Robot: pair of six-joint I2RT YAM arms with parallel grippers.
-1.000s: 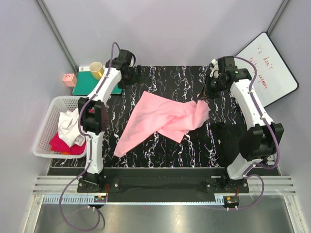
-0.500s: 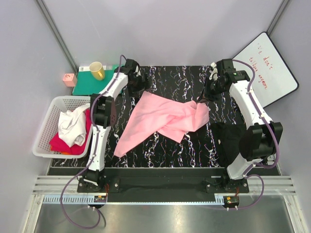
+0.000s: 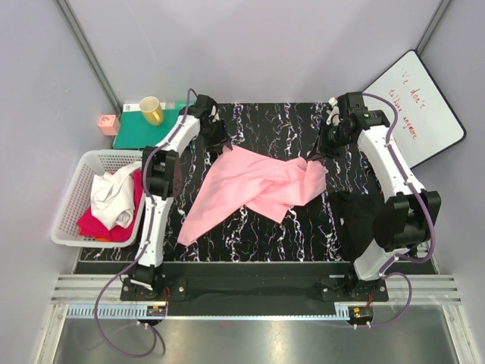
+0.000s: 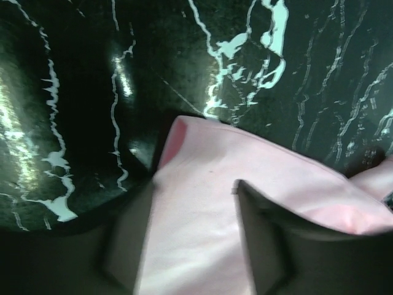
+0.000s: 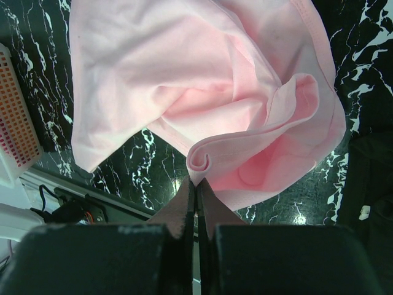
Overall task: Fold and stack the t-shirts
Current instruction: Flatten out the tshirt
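The light pink t-shirt (image 3: 250,186) lies crumpled across the black marbled table (image 3: 273,121). My left gripper (image 3: 218,144) is down at its far left corner. In the left wrist view its fingers (image 4: 126,246) stand apart on either side of the pink cloth (image 4: 202,178), so my left gripper (image 4: 193,246) is open. My right gripper (image 3: 312,157) is shut on a rolled edge at the shirt's far right, seen up close in the right wrist view (image 5: 196,184) below the pink cloth (image 5: 184,80). A white t-shirt (image 3: 114,196) and a magenta-red t-shirt (image 3: 95,226) lie in the basket.
A white basket (image 3: 68,199) stands at the table's left edge. Behind it are a green mat (image 3: 140,130), a yellow cup (image 3: 151,110) and a small pink box (image 3: 108,123). A whiteboard (image 3: 415,106) leans at the back right. A black cloth (image 3: 356,212) lies by the right arm.
My left arm has swung right from the mat's edge to the shirt's far left corner, and its fingers have narrowed around the cloth. My right gripper keeps hold and has barely moved.
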